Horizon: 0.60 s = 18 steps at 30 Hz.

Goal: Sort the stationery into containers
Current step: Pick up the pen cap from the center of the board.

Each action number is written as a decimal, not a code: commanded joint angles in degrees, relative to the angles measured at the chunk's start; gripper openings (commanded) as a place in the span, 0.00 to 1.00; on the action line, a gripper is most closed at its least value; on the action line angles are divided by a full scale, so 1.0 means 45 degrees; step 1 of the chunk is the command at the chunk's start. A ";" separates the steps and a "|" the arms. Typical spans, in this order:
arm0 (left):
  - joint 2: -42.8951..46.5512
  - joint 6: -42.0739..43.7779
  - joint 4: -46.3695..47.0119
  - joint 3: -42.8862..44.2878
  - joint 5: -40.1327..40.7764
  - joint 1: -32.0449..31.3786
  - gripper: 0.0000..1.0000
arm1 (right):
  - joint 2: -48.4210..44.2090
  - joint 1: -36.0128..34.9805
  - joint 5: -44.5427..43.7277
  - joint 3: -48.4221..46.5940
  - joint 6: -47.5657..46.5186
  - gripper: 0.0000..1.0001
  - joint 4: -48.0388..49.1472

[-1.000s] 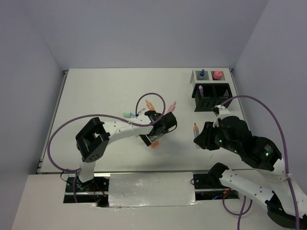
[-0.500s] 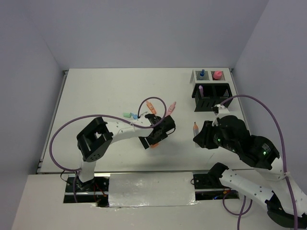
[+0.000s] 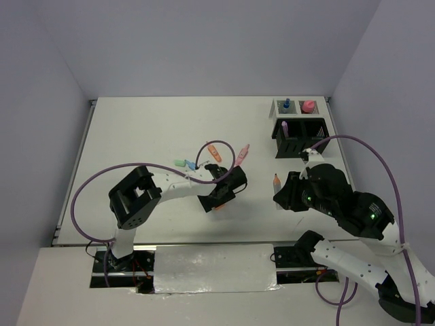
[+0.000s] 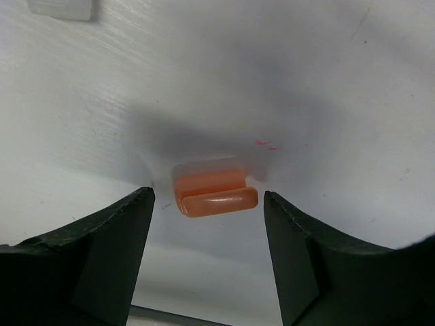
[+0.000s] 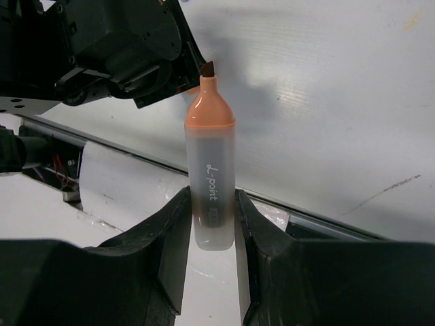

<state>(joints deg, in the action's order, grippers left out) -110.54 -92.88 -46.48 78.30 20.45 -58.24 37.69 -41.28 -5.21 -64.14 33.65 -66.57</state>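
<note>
My left gripper [image 3: 219,197] is open and low over the table, its jaws on either side of a small orange cap [image 4: 214,193] without touching it. The cap also shows in the top view [image 3: 217,206]. My right gripper [image 5: 211,204] is shut on an uncapped orange highlighter [image 5: 211,170] and holds it upright, tip up, above the table [image 3: 276,182]. The black slatted organiser [image 3: 314,144] holds a purple marker [image 3: 284,126]. The white mesh tray [image 3: 297,113] holds a blue-capped bottle [image 3: 287,104] and a pink item [image 3: 308,106].
An orange marker [image 3: 213,152], a pink marker [image 3: 242,152], a green marker [image 3: 180,163] and a blue one [image 3: 192,165] lie on the table behind the left gripper. Purple cables loop over both arms.
My left gripper has moved slightly toward the near edge and settled over the orange cap. The right gripper with the highlighter has barely moved.
</note>
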 commanded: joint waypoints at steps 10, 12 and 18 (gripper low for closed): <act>-0.0532 0.0581 0.0425 -0.0311 -0.0501 0.0032 0.72 | -0.0114 -0.0105 -0.0326 -0.0063 0.0237 0.18 0.0574; -0.0707 0.0835 0.0504 -0.0330 -0.0598 0.0032 0.72 | -0.0115 -0.0104 -0.0326 -0.0083 0.0276 0.18 0.0593; -0.0631 0.3972 0.1322 -0.0174 -0.0169 0.0168 0.58 | -0.0153 -0.0085 -0.0541 -0.0376 0.0237 0.18 0.0359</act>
<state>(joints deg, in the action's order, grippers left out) -111.55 -84.07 -44.42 77.54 18.70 -58.13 37.56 -41.28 -5.91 -64.16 34.30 -66.63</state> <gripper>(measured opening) 0.610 0.350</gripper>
